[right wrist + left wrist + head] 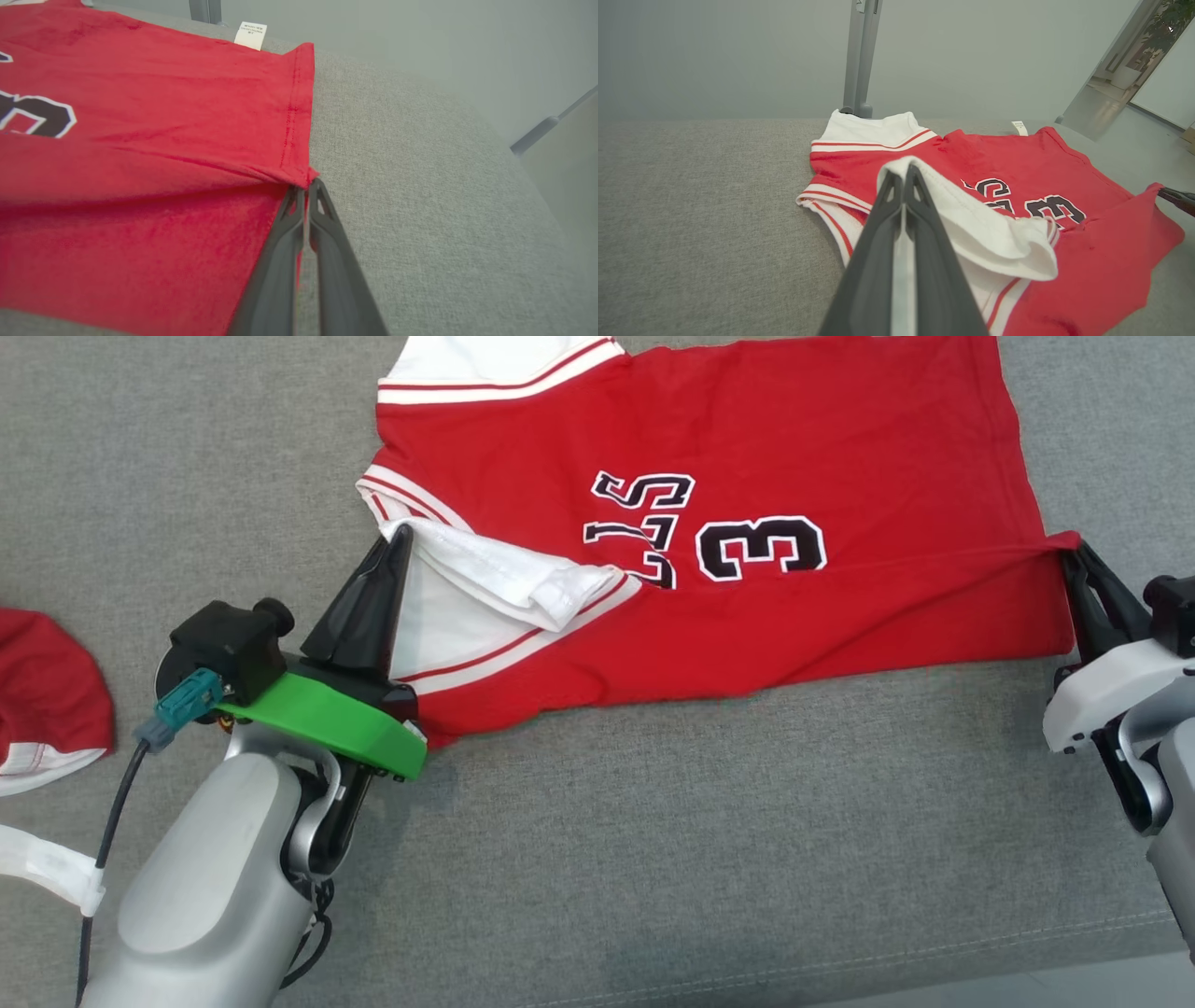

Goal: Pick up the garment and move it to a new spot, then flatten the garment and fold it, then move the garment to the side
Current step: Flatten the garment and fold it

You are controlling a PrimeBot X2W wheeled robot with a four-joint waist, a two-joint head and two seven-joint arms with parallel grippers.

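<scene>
The garment [840, 448], a red jersey with white trim, lies spread across the grey padded surface [653, 849], its far edge running out of the top of the head view. The near half is raised between the two arms, with a taut ridge running from one grip to the other. If the arms carry this fold over unevenly, the edge will likely land skewed and the body wrinkle beneath it.

The left gripper [400, 534] is clamped on a white sleeve fold [495, 574]. That cloth is bunched and doubled, so it may be holding one layer too few and shed the rest. The right gripper [1074, 553] is pinched shut on the red hem corner [306, 176], a very slight bite right at the tips. A hard pull could tear it free.

A second red cloth [47, 681] is cut off at the left edge. The sleeve covers part of the black printing [644, 513]. The label [252, 35] is too small to read.
</scene>
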